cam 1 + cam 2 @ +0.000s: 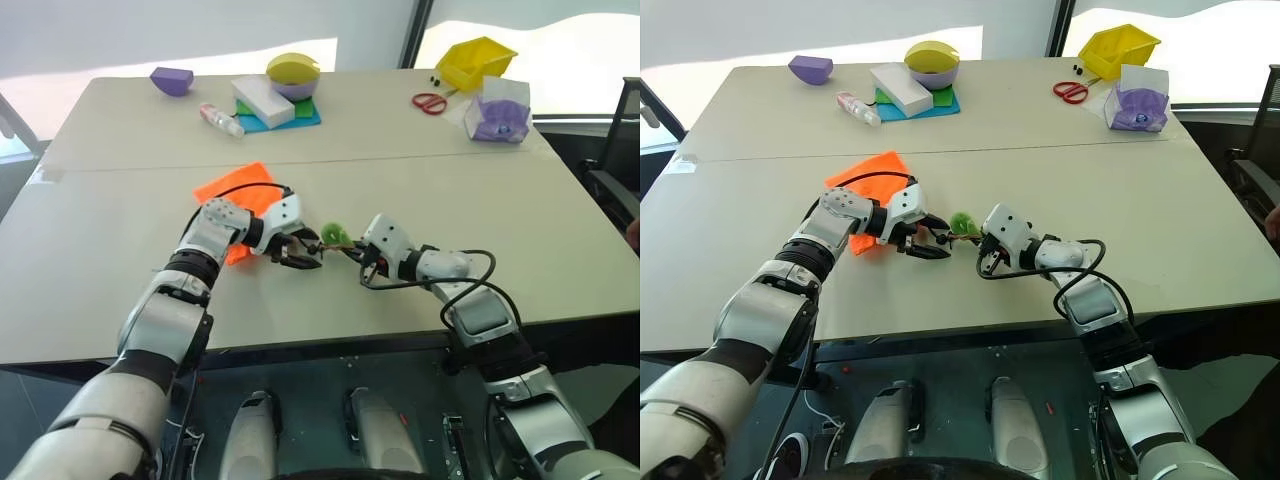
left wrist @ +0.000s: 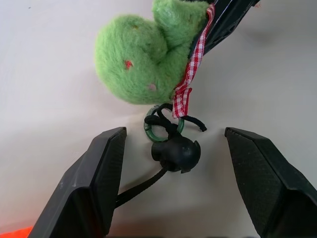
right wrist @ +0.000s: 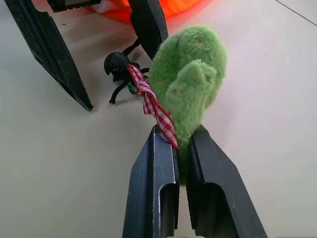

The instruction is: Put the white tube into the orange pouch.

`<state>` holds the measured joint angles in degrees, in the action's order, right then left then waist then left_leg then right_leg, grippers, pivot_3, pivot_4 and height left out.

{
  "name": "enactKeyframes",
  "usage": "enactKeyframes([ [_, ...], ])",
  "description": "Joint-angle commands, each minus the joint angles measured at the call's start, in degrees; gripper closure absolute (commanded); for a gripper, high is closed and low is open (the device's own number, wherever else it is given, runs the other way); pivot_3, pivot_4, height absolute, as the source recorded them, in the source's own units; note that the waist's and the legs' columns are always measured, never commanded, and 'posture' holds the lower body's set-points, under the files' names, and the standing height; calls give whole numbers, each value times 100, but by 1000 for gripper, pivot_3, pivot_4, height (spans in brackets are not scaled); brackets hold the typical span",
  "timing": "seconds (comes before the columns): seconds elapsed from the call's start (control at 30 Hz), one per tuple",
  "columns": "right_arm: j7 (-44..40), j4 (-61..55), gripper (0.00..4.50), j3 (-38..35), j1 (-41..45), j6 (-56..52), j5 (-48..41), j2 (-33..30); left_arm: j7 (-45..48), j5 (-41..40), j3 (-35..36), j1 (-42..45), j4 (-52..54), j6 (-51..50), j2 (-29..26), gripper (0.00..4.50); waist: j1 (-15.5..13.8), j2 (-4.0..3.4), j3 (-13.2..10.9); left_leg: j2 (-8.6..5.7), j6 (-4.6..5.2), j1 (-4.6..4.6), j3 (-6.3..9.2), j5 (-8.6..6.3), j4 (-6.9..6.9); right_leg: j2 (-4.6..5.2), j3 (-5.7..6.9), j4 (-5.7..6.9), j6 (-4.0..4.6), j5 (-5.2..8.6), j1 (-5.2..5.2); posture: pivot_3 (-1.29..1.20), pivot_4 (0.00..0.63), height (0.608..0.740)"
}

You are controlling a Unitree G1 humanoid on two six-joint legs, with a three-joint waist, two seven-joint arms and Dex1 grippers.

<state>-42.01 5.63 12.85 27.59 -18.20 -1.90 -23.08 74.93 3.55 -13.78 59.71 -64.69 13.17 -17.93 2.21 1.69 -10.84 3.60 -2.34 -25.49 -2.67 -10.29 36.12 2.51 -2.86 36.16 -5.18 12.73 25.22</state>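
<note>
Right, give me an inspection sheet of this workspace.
Surface: beige table, two panels, seam across.
Job's things: orange pouch flat, partly under the left arm; its cord stopper lies out.
Clutter: purple bowl, bottle, white box, scissors, yellow bin along the far side.
Grippers: left gripper open astride the stopper; right gripper shut on green plush toy.
Cables: black cable looped at each wrist.
Surroundings: black chair on the right.

Bright daylight from far windows, glare on table (image 1: 120,130) far edge; wrist views sharp, soft shadows.
</note>
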Motion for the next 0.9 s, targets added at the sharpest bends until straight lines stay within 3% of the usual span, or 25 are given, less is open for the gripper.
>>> enactKeyframes([
  [0.03, -9, -154, 4500, -47, 110, 114, -7, 1, 47, 6, 95, 45, 5, 31, -15, 1437, 0, 0, 0, 0, 0, 0, 0, 0, 0, 0, 0, 0, 0, 0, 0, 0, 150, 740],
  [0.1, -23, -183, 4500, -46, 101, 93, -14, -2, -5, -4, 112, 27, 27, 68, -7, 1993, 1, 0, 0, 0, 0, 0, 0, 0, 1, 0, 0, 0, 0, 0, 0, 0, 150, 740],
  [0.57, -48, -164, 4500, -44, 115, 89, 26, 9, 52, -31, 218, 36, 38, 68, 5, 1993, 1, 0, 0, 0, 0, 0, 0, 0, 0, 0, 0, 0, 0, 0, 0, 0, 150, 740],
  [0.63, -40, -173, 4500, -41, 108, 88, 36, 17, 14, -75, 272, 46, 71, 160, 15, 2530, 1, 0, 0, 0, 0, 0, 0, 0, 0, 0, 0, 0, 0, 0, 0, 0, 150, 740],
  [0.9, -16, -142, 4500, -31, 123, 106, 57, 39, 73, -78, 319, 36, 103, 102, -38, 2530, 2, 0, 0, 0, 0, 0, 0, 0, 0, 0, 0, 0, 0, 0, 0, 0, 150, 740],
])
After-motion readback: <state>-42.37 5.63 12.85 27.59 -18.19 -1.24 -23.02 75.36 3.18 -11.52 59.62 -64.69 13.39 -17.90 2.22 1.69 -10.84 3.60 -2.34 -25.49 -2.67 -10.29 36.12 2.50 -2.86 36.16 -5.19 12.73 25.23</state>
